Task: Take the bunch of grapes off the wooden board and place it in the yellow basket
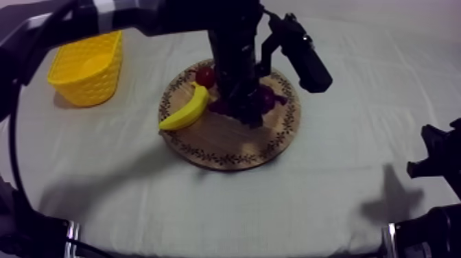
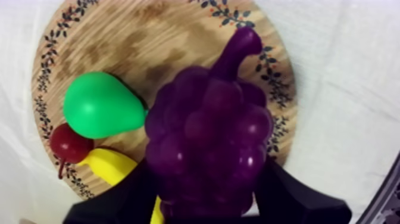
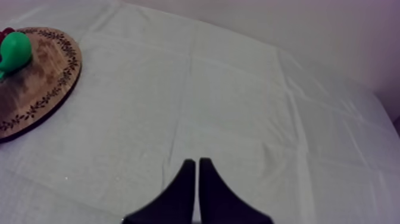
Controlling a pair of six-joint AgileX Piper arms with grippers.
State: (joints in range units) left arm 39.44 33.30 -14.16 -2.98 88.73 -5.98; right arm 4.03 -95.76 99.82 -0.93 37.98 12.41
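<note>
Yellow basket (image 1: 86, 67): well to the left of the left jaws, on the cloth (image 1: 329, 185), apart from the board; openwork plastic weave, rounded corners.
Banana (image 1: 185, 111): left of the left jaws, on the board; smooth yellow curve, one end out to the rim.
Small red fruit (image 1: 204, 75): just left of the jaws, behind the banana; round, glossy, thin dark stalk.
Pear (image 2: 102, 106): just beside the grapes, outside the jaws; smooth green, narrow end turned toward the bunch.
Wooden board (image 1: 226, 141): under the left jaws; round, pale streaked grain, dark leaf pattern along the rim.
Bunch of grapes (image 2: 205, 149): between the left jaws, over the board; purple, knobbly, thick stem pointing away from the jaws. Resting or lifted: cannot tell.
Left gripper (image 1: 250, 115): down over the board, black fingers (image 2: 122, 196) clamped on either flank of the bunch; arm hides the pear in the top view.
Right gripper (image 3: 197, 173): well to the right of the board, over bare creased cloth; fingers pressed together in a narrow wedge, holding nothing.
</note>
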